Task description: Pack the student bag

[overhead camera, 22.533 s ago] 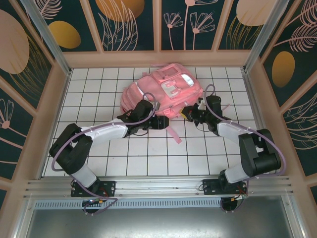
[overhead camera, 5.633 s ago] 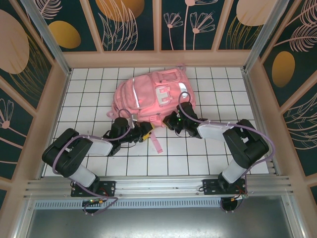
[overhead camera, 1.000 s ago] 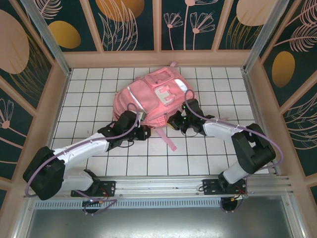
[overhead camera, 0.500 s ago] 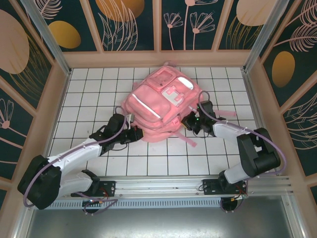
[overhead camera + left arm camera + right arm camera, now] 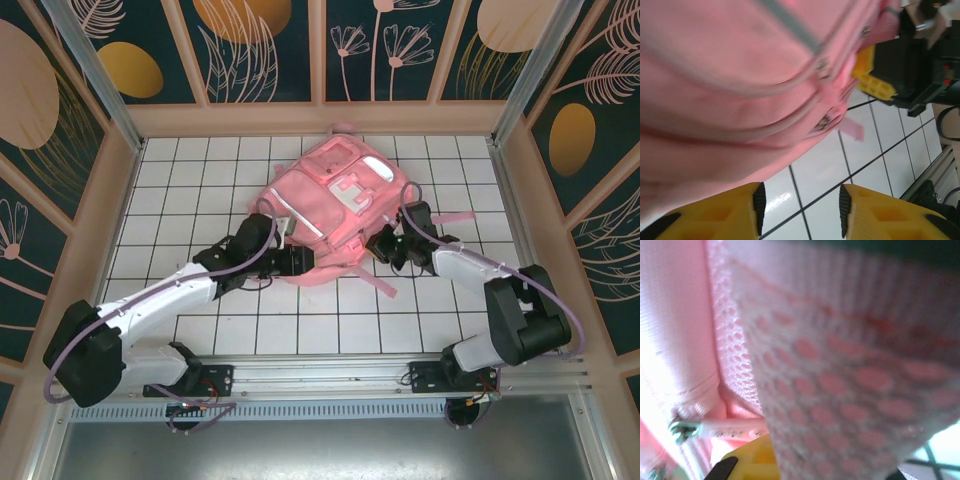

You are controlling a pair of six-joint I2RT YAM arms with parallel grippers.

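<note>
Student bag: the student bag (image 5: 335, 205) lies on the far middle of the bench (image 5: 190, 180), front pockets up, with its near edge toward the two arms. A loose strap (image 5: 378, 287) lies on the tiles at the near right.
Left pincer: the left pincer (image 5: 292, 262) is at the near left edge of the bag. In its wrist view the yellow fingers (image 5: 715, 217) stand apart with only tile between them, so it grips nothing.
Right pincer: the right pincer (image 5: 388, 246) is at the near right edge, drawn together. White mesh (image 5: 850, 390) of the bag lies right over its finger, so I judge it is clamped on that edge.
Step in hand: it seems to me the left side looks for a hold, probably on a zip pull (image 5: 824, 121), so that a compartment can be opened.
How to do it well: let the right hold serve as an anchor, so the soft cloth is tight along the zip. Bring the left fingers across to the metal pull, one finger on each side, and close only when the pull is between them.
Pull direction: along the zip line, not away from the bag, or the whole bag may slide.
Risk: the pull is small and the close view is blurred. A pinch of cloth instead would bunch the zip.
</note>
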